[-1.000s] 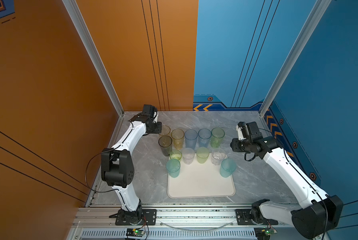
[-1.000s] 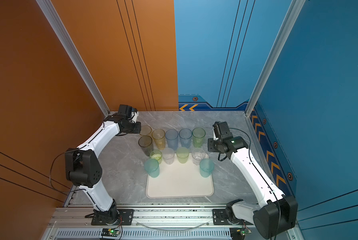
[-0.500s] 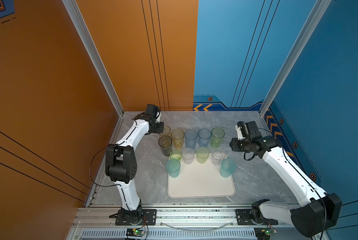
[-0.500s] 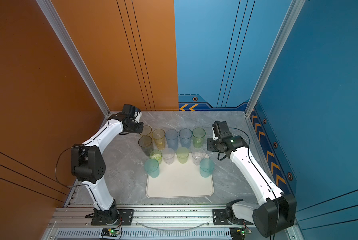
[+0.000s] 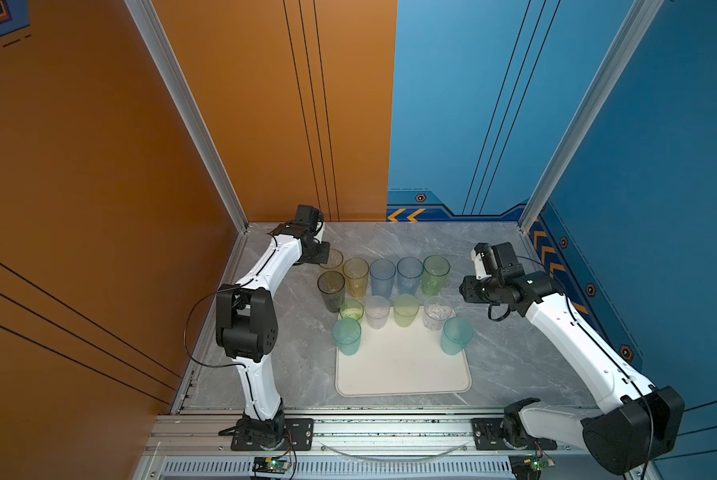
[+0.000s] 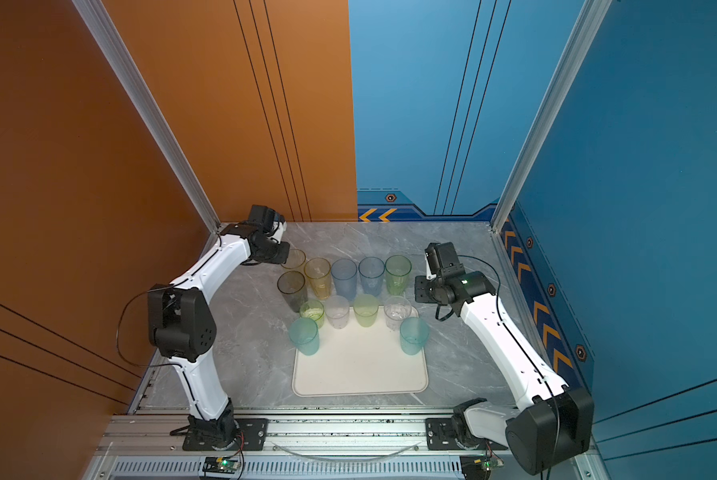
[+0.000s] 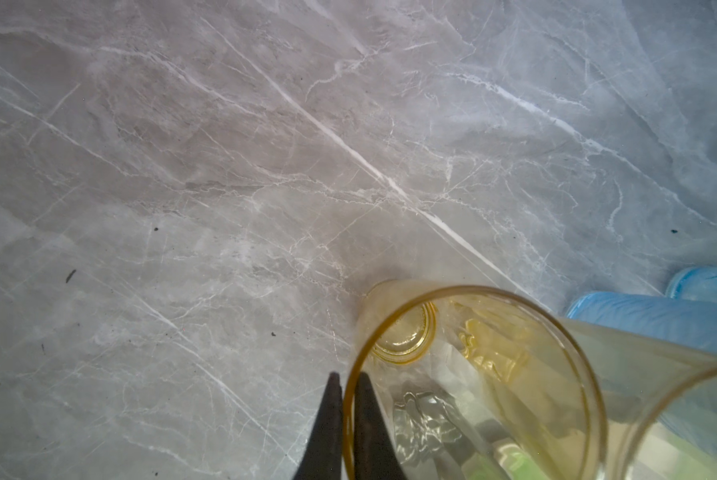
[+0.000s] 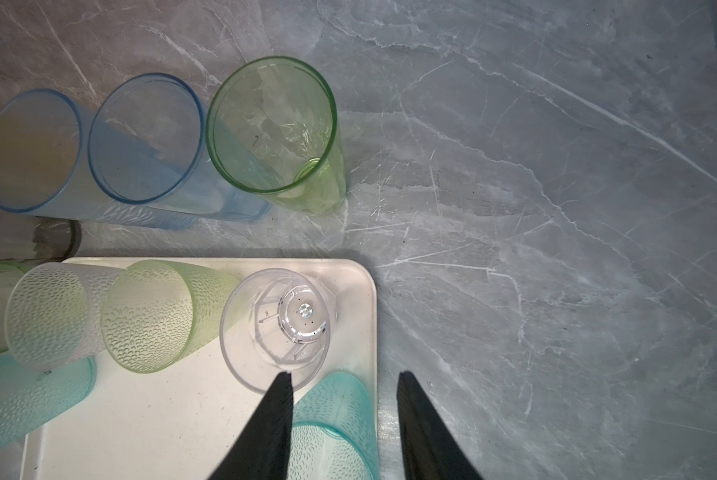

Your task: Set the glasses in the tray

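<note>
In the left wrist view my left gripper [image 7: 347, 378] is shut on the rim of a pale yellow glass [image 7: 473, 374], one finger inside and one outside. That glass [image 5: 332, 258] stands at the far left of the group on the table, behind a smoky grey glass [image 5: 331, 289]. The cream tray [image 5: 402, 374] holds a row of short glasses along its far edge and two teal glasses [image 5: 347, 336] [image 5: 455, 335]. My right gripper [image 8: 344, 374] is open, with nothing in it, above the right-hand teal glass [image 8: 332, 419] at the tray's corner [image 8: 365, 291].
A back row of tall glasses stands on the grey marble table beyond the tray: yellow [image 5: 355, 276], two blue [image 5: 382, 276] [image 5: 409, 274] and green [image 5: 436, 274]. The orange wall is close behind the left arm [image 5: 265, 266]. The near half of the tray [image 6: 361, 374] is bare.
My left gripper has closed onto the pale yellow glass's rim, and the left arm's elbow has swung rightwards. The right arm has hardly moved.
</note>
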Motion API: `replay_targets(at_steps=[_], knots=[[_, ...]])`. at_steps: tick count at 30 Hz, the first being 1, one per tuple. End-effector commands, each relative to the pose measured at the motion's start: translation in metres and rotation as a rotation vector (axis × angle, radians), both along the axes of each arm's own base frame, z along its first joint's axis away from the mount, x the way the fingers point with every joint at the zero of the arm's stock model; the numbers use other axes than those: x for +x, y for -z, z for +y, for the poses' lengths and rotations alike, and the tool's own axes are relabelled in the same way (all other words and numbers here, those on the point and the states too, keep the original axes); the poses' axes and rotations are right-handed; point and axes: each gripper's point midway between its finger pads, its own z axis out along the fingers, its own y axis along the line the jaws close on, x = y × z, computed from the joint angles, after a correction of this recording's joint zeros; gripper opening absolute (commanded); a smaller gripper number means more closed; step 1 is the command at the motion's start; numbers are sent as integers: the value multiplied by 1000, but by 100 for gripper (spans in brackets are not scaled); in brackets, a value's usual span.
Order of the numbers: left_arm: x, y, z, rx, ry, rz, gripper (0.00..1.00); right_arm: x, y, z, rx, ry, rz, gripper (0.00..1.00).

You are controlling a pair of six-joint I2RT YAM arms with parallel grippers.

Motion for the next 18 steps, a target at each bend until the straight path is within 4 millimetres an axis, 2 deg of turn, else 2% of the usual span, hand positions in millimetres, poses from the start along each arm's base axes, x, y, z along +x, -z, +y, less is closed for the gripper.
replay_targets(at_steps=[1,7,18], knots=[[-4,9,6,52,0,40,4,2,-9,-2,-5,-8,-31,41],[-5,-8,14,73,-15,-1,2,1,-10,-2,-3,-8,-37,41],[-16,-87,34,100,-66,-191,2,0,-10,0,5,-14,-40,41]])
